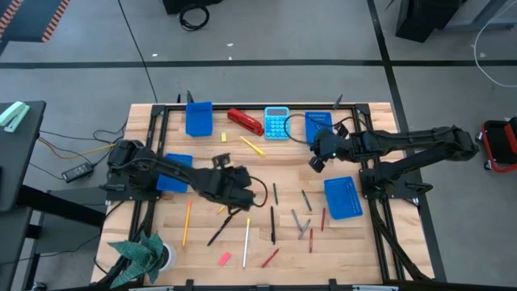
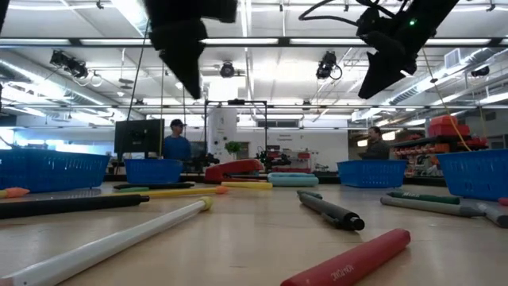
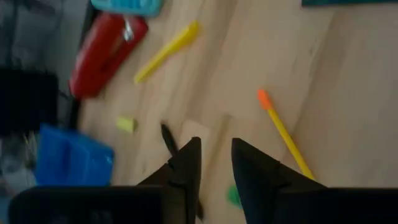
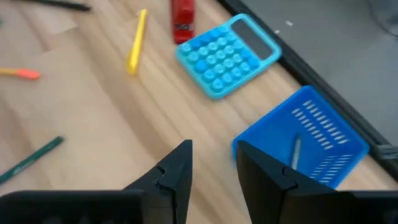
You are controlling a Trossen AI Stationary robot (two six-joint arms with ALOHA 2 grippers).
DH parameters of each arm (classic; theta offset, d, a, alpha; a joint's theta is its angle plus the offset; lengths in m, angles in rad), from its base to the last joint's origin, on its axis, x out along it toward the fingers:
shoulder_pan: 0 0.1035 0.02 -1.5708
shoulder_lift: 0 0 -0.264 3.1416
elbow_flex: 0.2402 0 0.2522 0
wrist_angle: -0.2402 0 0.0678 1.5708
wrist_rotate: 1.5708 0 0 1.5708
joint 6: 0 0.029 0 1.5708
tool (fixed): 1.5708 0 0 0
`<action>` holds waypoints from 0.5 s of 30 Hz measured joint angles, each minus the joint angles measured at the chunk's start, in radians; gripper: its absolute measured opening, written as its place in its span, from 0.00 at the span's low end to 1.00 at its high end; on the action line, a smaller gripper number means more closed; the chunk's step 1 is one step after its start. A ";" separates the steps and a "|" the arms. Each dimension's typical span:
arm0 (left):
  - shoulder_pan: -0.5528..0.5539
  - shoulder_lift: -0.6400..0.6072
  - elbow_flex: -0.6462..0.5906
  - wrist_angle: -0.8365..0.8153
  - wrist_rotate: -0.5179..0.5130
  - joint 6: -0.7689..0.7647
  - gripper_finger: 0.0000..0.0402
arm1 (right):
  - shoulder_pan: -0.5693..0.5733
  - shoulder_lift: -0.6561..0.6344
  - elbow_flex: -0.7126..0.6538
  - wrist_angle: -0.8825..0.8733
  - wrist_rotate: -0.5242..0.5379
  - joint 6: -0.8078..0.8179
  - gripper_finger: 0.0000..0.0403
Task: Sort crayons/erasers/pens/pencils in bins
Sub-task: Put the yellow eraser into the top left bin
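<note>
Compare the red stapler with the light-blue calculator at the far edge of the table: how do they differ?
The red stapler is long and narrow; the light-blue calculator is broad and nearly square. The stapler lies slanted across the table; the calculator sits almost square to the table's edge. The stapler is plain red; the calculator's face carries rows of keys and a display. Both rest side by side on the wooden table, untouched.
</note>
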 joint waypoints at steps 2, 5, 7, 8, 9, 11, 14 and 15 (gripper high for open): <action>0.049 0.000 0.000 0.009 -0.009 0.069 0.21 | 0.024 0.000 -0.011 0.012 0.006 -0.013 0.32; 0.145 -0.002 0.000 -0.065 -0.016 0.140 0.17 | 0.034 0.000 -0.014 0.043 0.059 -0.075 0.32; 0.211 -0.011 -0.006 -0.075 -0.016 0.194 0.14 | 0.029 0.000 -0.014 0.081 0.110 -0.106 0.32; 0.244 -0.025 -0.023 -0.047 -0.015 0.230 0.12 | 0.025 0.000 -0.014 0.102 0.137 -0.121 0.32; 0.276 -0.045 -0.052 0.000 -0.008 0.276 0.11 | 0.020 0.000 -0.014 0.129 0.161 -0.138 0.32; 0.344 -0.096 -0.136 0.181 0.052 0.386 0.07 | 0.006 0.000 -0.014 0.185 0.194 -0.174 0.32; 0.449 -0.174 -0.309 0.497 0.270 0.493 0.03 | -0.020 0.000 -0.014 0.260 0.199 -0.234 0.32; 0.481 -0.191 -0.361 0.585 0.346 0.506 0.02 | -0.030 0.000 -0.014 0.282 0.201 -0.250 0.32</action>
